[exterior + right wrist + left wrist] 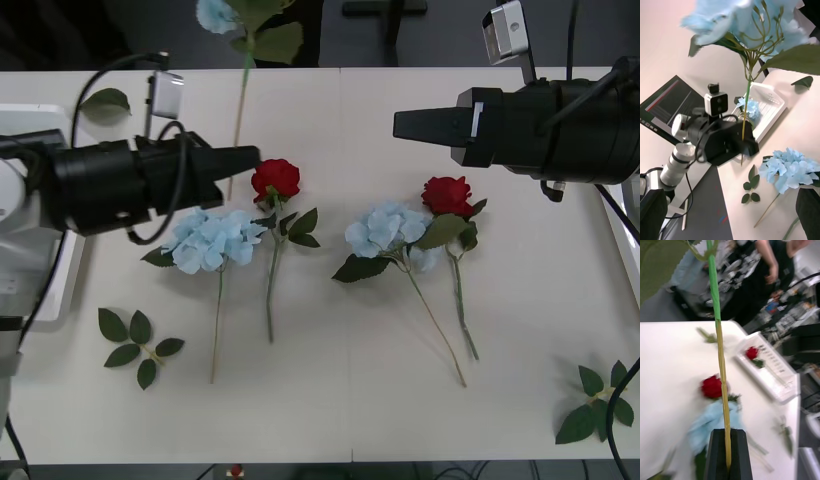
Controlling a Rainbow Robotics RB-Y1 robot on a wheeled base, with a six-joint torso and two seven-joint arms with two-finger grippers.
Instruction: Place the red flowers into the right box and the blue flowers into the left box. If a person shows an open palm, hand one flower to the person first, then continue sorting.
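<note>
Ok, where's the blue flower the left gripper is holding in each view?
Front view: held blue flower upper left, stem rising from the left gripper.
Right wrist view: head across the top, stem dropping to that gripper.
Left wrist view: stem up the middle, between the fingers.
Shared landmark: the left gripper.

two red flowers and two blue flowers lie on table.

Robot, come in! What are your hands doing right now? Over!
Left tool shut on blue flower stem, lifted. Right tool idle above table. Nothing in the way.
</note>
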